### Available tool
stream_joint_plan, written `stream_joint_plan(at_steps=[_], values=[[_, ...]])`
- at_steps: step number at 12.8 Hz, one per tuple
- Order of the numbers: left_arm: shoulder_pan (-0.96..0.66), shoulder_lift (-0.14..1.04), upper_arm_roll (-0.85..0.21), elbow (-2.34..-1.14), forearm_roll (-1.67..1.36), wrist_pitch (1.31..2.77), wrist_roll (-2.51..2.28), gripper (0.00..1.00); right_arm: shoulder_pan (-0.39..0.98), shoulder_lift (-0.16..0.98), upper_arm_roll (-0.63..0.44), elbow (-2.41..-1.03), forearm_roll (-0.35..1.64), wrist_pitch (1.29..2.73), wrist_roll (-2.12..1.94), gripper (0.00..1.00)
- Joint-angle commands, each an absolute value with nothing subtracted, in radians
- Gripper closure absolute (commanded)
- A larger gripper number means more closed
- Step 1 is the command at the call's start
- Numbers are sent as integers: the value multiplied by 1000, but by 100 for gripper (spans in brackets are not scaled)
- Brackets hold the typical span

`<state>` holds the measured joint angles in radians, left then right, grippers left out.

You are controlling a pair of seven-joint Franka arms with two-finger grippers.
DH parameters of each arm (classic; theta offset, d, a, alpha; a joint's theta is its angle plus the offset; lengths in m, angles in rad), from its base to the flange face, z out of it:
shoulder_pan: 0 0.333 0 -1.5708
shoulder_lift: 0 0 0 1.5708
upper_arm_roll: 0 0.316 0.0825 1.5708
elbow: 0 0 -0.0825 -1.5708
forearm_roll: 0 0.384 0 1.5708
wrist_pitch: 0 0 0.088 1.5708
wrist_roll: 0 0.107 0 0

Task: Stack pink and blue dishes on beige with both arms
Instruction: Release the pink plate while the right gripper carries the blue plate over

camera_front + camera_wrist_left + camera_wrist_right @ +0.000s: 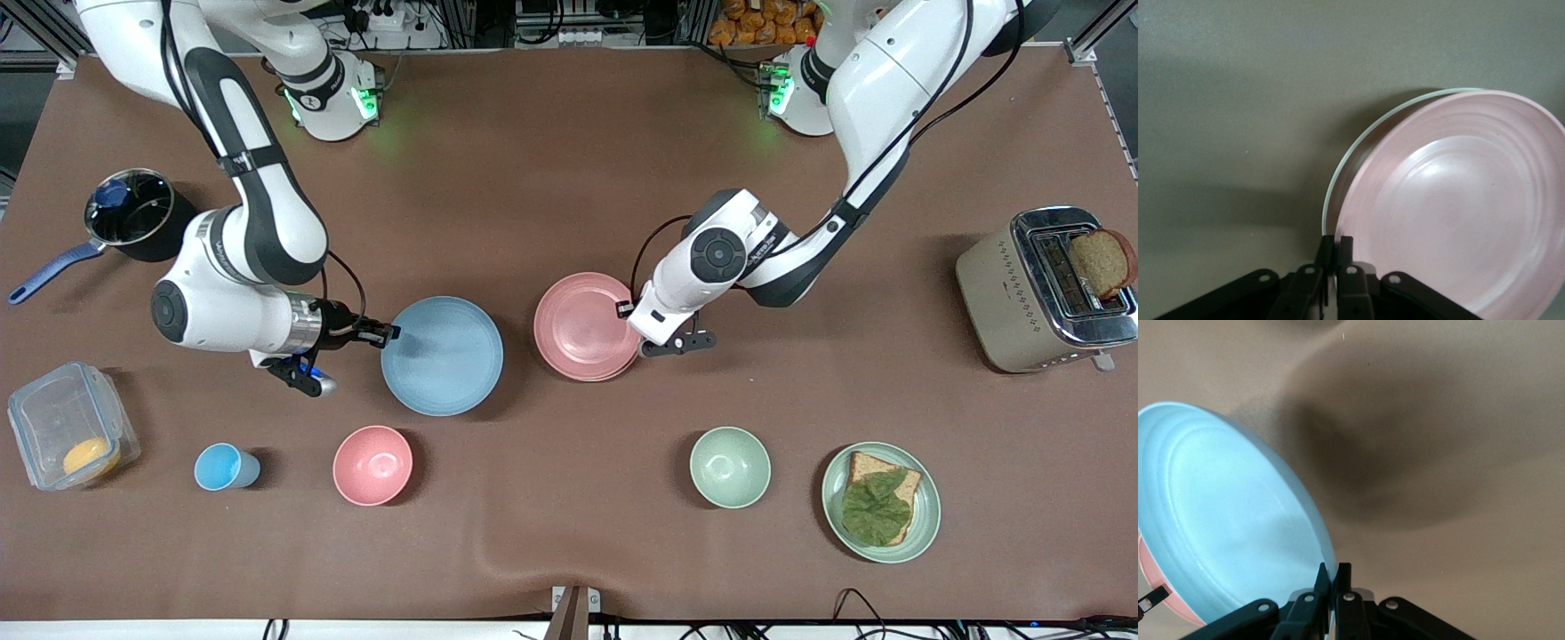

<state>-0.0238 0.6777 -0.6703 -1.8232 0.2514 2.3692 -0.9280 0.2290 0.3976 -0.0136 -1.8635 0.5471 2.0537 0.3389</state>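
The pink plate (585, 325) sat near the middle of the worktop (569, 196), and the left wrist view showed a pale rim of another plate (1358, 143) peeping out from under it, very likely the beige one, so the pink dish seemed already laid on its base. The left gripper (637, 331) was clamped on the pink plate's edge at the side toward the left arm's end of the worktop, its fingers (1335, 257) pinched together on the rim. I judged that hold was kept so the plate could be settled squarely before letting go.

Beside it, toward the right arm's end, was the blue plate (442, 356). The right gripper (391, 333) was closed on its rim, and the right wrist view showed the plate tilted up from the worktop, throwing a broad shadow, as if held ready to be carried over the pink one.

Nearer the front camera stood a pink bowl (372, 465), a blue cup (222, 467), a green bowl (730, 467) and a green plate (925, 516) with bread. A toaster (1036, 289) and a saucepan (132, 213) sat at the ends.
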Motion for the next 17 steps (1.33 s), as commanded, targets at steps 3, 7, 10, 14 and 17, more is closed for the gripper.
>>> stream_joint_plan(at_steps=[3,7,10,14,17], values=[[-23,667,-641,-1769,291,2361,-959,0,291,403,-15,-1861,572,2083,437,100],[73,455,-640,-1758,291,2254,-936,0,397,429,-15,-1864,630,2167,529,100],[198,278,-650,-1744,275,2099,-835,0,513,431,-15,-1864,630,2236,642,100],[274,173,-644,-1657,268,1910,-688,0,624,468,-18,-1864,629,2353,689,100],[204,95,-468,-1641,123,1885,-527,0,666,511,-18,-1862,629,2434,721,100]])
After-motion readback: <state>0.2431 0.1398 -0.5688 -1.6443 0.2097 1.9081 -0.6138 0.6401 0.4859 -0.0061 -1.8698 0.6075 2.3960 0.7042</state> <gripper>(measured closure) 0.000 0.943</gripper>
